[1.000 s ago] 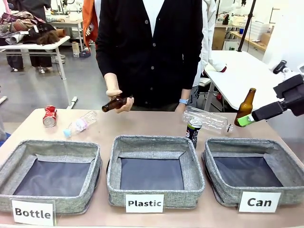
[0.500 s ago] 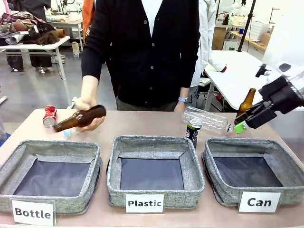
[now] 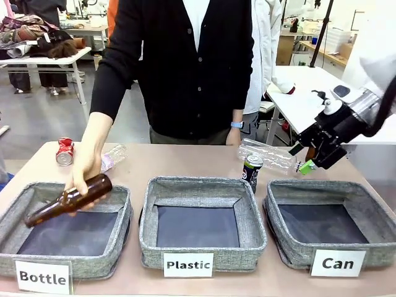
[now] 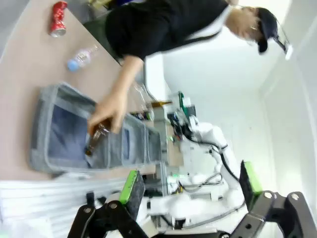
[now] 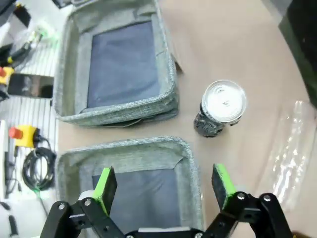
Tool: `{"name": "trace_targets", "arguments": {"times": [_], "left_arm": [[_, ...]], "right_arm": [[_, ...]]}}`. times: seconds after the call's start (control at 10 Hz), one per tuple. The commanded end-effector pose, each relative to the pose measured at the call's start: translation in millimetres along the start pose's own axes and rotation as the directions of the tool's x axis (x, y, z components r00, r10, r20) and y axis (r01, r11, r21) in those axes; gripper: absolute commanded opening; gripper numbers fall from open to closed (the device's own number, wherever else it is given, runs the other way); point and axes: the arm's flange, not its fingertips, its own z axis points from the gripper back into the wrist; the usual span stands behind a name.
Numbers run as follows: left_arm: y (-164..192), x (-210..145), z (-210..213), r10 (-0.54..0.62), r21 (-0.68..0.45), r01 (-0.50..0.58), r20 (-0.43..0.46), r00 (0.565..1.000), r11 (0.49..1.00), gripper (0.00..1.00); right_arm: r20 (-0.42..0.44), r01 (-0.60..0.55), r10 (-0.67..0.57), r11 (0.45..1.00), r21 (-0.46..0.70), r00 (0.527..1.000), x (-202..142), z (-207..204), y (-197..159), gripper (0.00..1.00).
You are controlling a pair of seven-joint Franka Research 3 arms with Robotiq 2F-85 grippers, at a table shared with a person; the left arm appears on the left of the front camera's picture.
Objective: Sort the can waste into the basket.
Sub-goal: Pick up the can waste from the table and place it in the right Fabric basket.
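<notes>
While the front view makes the labels readable, the right wrist view looks straight down on the black can [image 5: 225,101]. It shows the can's silver top as it stands upright on the table [image 3: 185,162], just off the far left corner of the basket [image 3: 334,187] marked "Can". The right gripper [image 5: 162,178] hangs over that corner with its fingers spread wide, gripping nothing. The black can stands near it, toward the middle bin [image 3: 198,184], and apart from the green pads. A clear bottle [image 3: 269,154] lies on its side just behind the can.

The left wrist view shows the left gripper [image 4: 189,173] spread wide too. It is well apart from the red can [image 4: 58,19], which sits at the far left of the table near a second clear bottle [image 4: 79,58].

The dark bases of the basket and the middle bin lie bare. Over the bin marked "Bottle" [image 3: 99,263], a person's hand [image 3: 83,176] holds a brown bottle [image 3: 68,201], tilted with its neck down.
</notes>
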Motion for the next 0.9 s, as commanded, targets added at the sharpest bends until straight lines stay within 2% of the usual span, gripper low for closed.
{"name": "trace_targets", "arguments": {"times": [0.0, 0.3, 0.7, 0.8], "left_arm": [[11, 9, 18, -0.004, 0.021, 0.006, -0.055, 0.998, 1.0, 1.0], [14, 0, 16, -0.022, 0.039, 0.027, -0.12, 0.992, 0.999, 1.0], [26, -24, -21, 0.011, 0.072, 0.005, -0.221, 0.975, 0.997, 1.0], [27, -27, -26, -0.012, 0.08, 0.031, -0.222, 0.975, 0.996, 1.0]], "right_arm": [[0.078, -0.086, 0.083, 0.996, 0.03, 0.993, -10, -4, -28, 1.0], [0.118, -0.145, 0.144, 0.989, 0.003, 0.983, -17, -27, -48, 1.0], [0.133, -0.142, 0.142, 0.99, -0.012, 0.981, -20, -52, -70, 1.0], [0.139, -0.134, 0.136, 0.991, -0.027, 0.981, -22, -54, -73, 1.0]]}}
